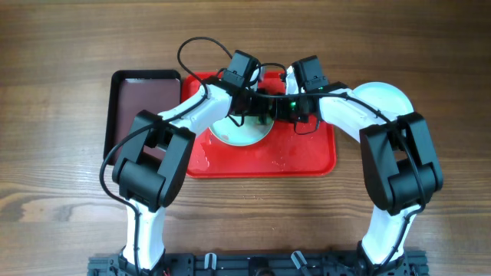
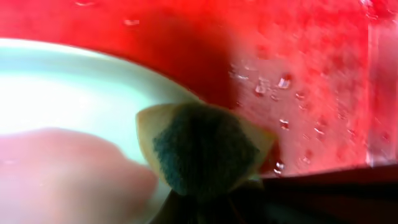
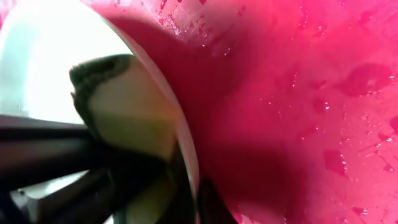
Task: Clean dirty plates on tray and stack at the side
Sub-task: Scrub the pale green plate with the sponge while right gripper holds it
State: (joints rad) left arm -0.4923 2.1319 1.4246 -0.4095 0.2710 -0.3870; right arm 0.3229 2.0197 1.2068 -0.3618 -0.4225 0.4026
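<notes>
**Both arms crowded onto one plate, mid-tray**

Closest to the robot's base is the wood surface [image 1: 253, 222], then the front rim of the red tray [image 1: 307, 167]. The tray floor is properly wet, with droplets [image 2: 284, 81] scattered across it in both wrist views.

A bit further in, the plate [image 1: 244, 136] lies flat on the tray, left of its middle. The left arm [image 1: 192, 111] and right arm [image 1: 345, 107] both bend inward and meet over the plate's right edge.

Left jaws: closed on a sponge [image 2: 199, 149], yellow with a dark green scrub face. In the left wrist view the sponge sits right over the plate's rim, scrub side towards the camera. Can't tell if it's actually pressing on the plate or just above it.

Right jaws: shut too. In the right wrist view the plate's rim runs straight down into the dark fingers at the bottom, so they look pinched on that rim. The sponge is just beside them, on the plate side.

Further back, a dark tray [image 1: 146, 80] sits on the surface just beside the red one's left edge. A white plate [image 1: 383, 93] rests off the tray near its far right corner, half hidden behind the right arm.
</notes>
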